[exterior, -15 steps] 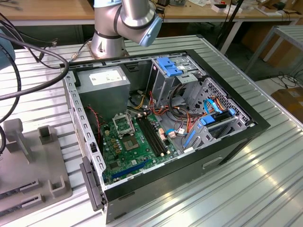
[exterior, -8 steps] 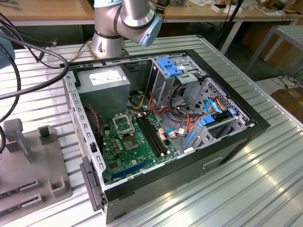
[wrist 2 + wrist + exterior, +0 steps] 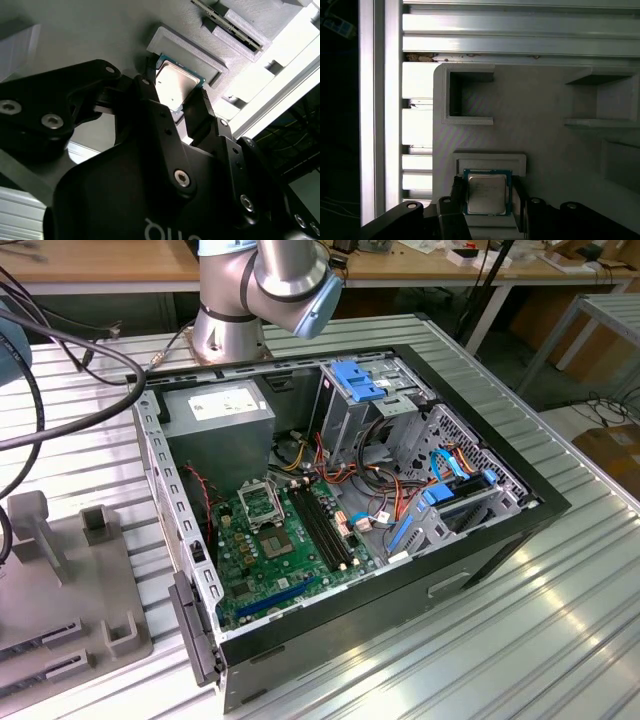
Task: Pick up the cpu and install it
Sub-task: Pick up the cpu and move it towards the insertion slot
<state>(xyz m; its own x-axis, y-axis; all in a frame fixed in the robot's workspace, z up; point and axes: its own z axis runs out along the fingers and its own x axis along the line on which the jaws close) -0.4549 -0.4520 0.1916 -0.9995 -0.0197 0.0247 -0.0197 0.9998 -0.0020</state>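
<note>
The cpu (image 3: 487, 194) (image 3: 173, 83), a small pale metal square with a green rim, lies at a raised grey holder (image 3: 490, 162) (image 3: 187, 47) on a grey fixture plate. My gripper (image 3: 488, 196) (image 3: 175, 94) straddles it in both wrist views. Its black fingers (image 3: 458, 194) sit against two opposite edges of the cpu with no gap showing. In the exterior view, the silver square-framed socket (image 3: 262, 502) sits on the green board (image 3: 290, 552) inside the open computer case (image 3: 480, 540).
The grey fixture plate (image 3: 60, 590) with upright blocks and slots lies at the exterior view's left, on a ribbed metal table (image 3: 520, 640). Thick black cables (image 3: 70, 390) run over the table's back left. The arm's base (image 3: 228, 325) stands behind the case.
</note>
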